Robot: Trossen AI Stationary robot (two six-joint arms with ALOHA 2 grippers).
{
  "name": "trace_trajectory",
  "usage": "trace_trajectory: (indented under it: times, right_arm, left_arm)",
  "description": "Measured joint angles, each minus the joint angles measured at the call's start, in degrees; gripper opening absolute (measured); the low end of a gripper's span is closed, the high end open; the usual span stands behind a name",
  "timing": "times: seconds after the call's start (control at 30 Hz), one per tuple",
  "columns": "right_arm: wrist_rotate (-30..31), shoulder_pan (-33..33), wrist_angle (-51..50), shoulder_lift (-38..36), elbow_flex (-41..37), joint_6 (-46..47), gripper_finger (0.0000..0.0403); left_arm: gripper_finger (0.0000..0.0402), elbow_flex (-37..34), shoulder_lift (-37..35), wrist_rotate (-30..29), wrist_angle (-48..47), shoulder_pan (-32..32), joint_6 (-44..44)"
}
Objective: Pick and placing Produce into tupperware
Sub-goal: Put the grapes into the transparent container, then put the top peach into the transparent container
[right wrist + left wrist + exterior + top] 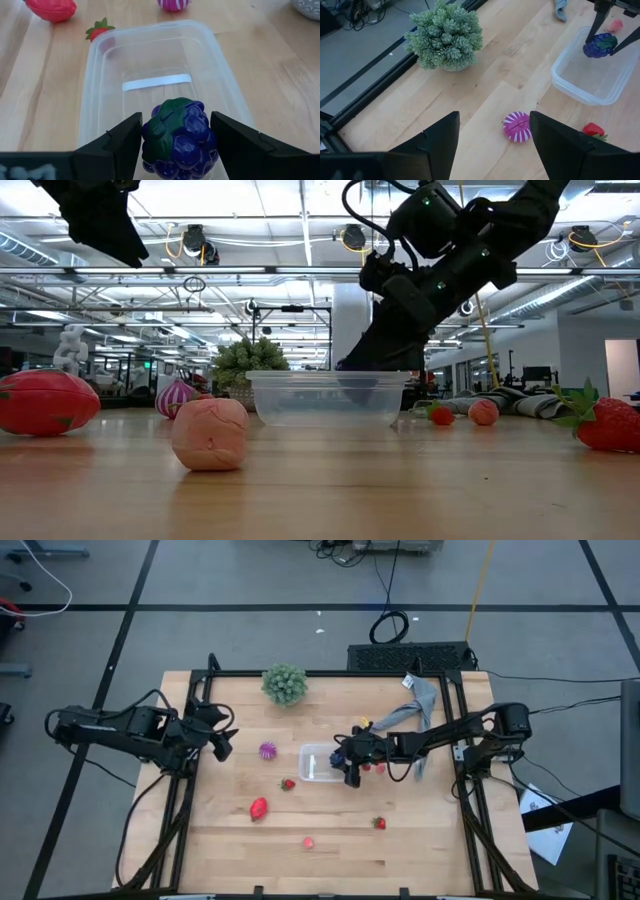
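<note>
- One dark purple grape-like toy cluster is pinched between the right gripper's fingers, hanging over the clear plastic rectangular tupperware near the tabletop's middle; it is not yet released.
- Nothing else lies inside the container.
- Six red or pink pieces and the striped magenta ball wait on the wood around it.
- Left gripper hovers spread and empty near the left edge.

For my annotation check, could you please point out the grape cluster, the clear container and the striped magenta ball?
grape cluster (180, 132): right wrist view, middle of its purple berries.
clear container (97, 92): right wrist view, its side wall.
striped magenta ball (517, 126): left wrist view, centre of its top.
</note>
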Motion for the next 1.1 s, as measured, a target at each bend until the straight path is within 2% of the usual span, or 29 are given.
trace_trajectory:
  times: [0.73,1.1]
  right_arm:
    - [-0.13,0.13,1.24,0.28,-0.02,0.04,0.0222]
    - [-0.15,0.13,1.23,0.28,-0.02,0.04,0.0260]
  left_arm:
    - [0.0243,0.02,1.49,1.35,0.12,0.01,0.08]
    - [0.0244,0.02,1.46,1.35,0.11,0.00,0.52]
